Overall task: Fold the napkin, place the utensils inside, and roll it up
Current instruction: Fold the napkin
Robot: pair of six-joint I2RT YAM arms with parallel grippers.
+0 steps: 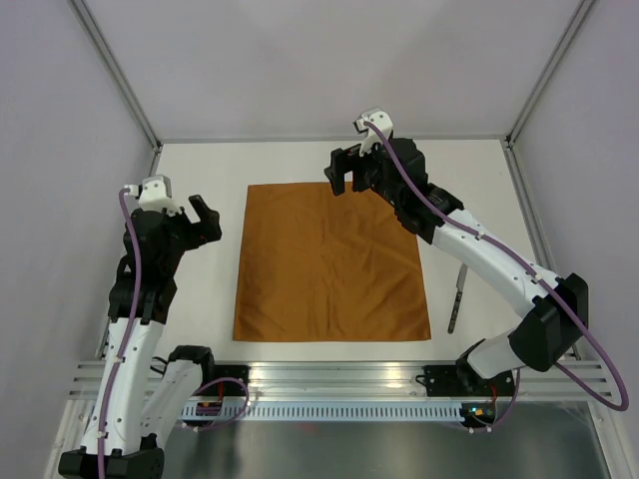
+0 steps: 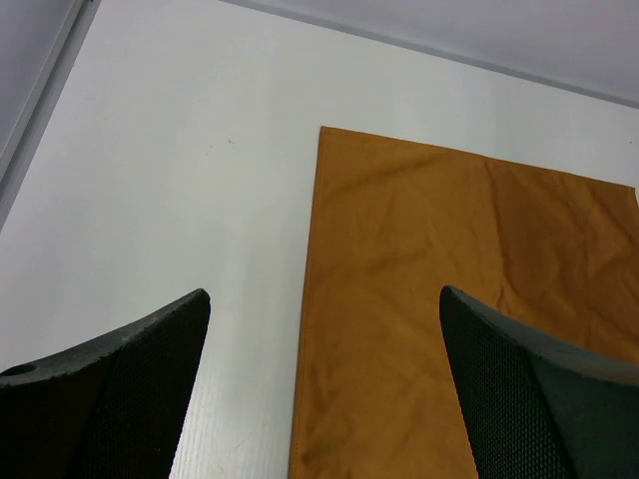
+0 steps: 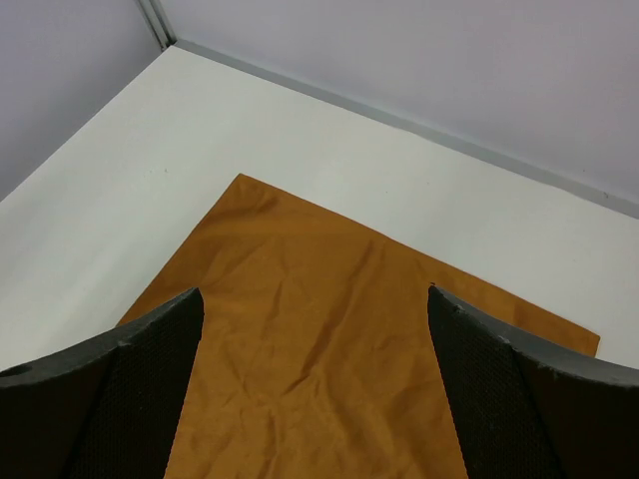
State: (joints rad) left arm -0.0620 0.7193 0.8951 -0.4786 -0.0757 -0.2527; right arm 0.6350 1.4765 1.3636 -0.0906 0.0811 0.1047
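"What's on the white table (image 1: 290, 162)?"
"An orange-brown napkin (image 1: 329, 264), spread flat in the middle. A slim grey utensil (image 1: 455, 299) lies to its right, apart from the cloth."

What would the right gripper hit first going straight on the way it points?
Probably the wall: the right gripper has its open jaws pointing almost level, high above the cloth, though depth is hard to judge.

The napkin (image 1: 329, 264) is plain rust-orange with no pattern, only faint darker creases. The table (image 1: 205, 175) is white. The utensil (image 1: 455, 297) on the right is grey metal. The left arm (image 1: 120, 389) and right arm (image 1: 494, 257) are white with black joints and carry purple cables (image 1: 128, 259). The left gripper (image 1: 207, 222) and right gripper (image 1: 342, 185) are black, and their fingers (image 2: 110, 399) have a fine dotted mesh. The walls (image 1: 329, 60) are pale lilac-grey.
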